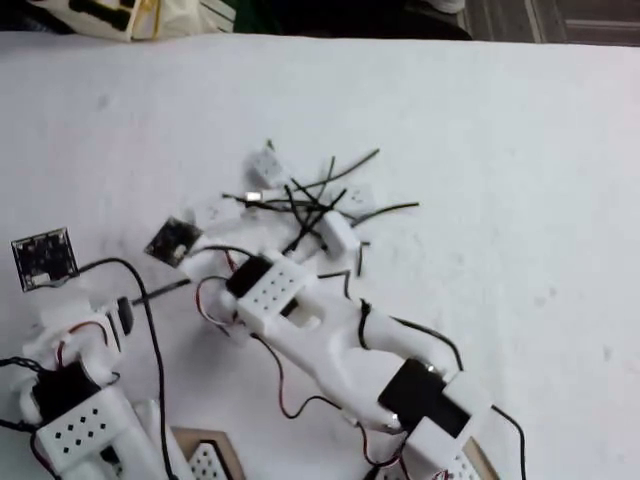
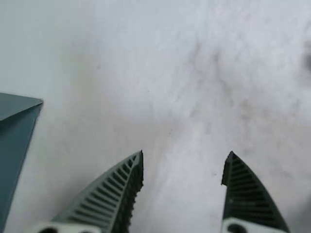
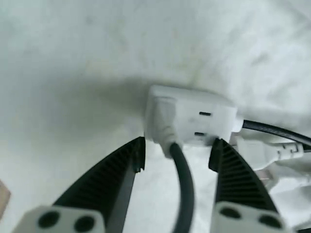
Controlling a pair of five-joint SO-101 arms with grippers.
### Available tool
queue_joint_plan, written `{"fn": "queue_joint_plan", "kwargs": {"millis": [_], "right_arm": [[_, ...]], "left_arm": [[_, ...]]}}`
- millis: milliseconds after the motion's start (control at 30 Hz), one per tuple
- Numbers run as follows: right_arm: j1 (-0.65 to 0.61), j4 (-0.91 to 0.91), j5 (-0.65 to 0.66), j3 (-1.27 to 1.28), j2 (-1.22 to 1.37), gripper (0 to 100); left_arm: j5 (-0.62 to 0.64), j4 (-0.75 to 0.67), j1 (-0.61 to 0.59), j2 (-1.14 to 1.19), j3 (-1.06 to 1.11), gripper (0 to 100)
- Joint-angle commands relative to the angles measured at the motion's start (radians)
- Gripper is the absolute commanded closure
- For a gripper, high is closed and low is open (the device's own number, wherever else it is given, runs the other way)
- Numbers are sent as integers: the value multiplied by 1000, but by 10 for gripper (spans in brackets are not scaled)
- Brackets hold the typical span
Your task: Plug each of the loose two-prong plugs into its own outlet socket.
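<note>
A white outlet block (image 3: 204, 116) lies on the white table with two slots showing. A white plug (image 3: 163, 126) with a black cord (image 3: 182, 184) sits in its near face. My right gripper (image 3: 178, 145) is open, its fingers on either side of that plug and cord without closing on them. A second white plug (image 3: 262, 150) lies beside the block. From above, the right arm (image 1: 300, 320) stretches to a pile of white blocks and black cords (image 1: 310, 205). My left gripper (image 2: 184, 155) is open over bare table, and its arm (image 1: 75, 400) stands at the front left.
A dark teal flat edge (image 2: 14, 145) lies beside the left gripper. Two small dark circuit boards (image 1: 45, 258) (image 1: 172, 240) show near the arms' wrists. Arm cables (image 1: 150, 330) loop over the front of the table. The white table (image 1: 500, 150) runs wide to the right and back.
</note>
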Motion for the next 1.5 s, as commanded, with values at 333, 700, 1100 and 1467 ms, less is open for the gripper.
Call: {"fn": "queue_joint_plan", "kwargs": {"millis": [333, 700, 1100, 1467], "right_arm": [[-71, -45, -63, -18, -58, 786], [-48, -127, -81, -12, -56, 987], [70, -122, -78, -17, -232, 981], [318, -131, 51, -71, -426, 981]], "left_arm": [[-8, -40, 15, -12, 2, 732], [-8, -40, 15, -12, 2, 732], [-8, -40, 15, -12, 3, 732], [-9, -40, 15, -12, 3, 732]]}}
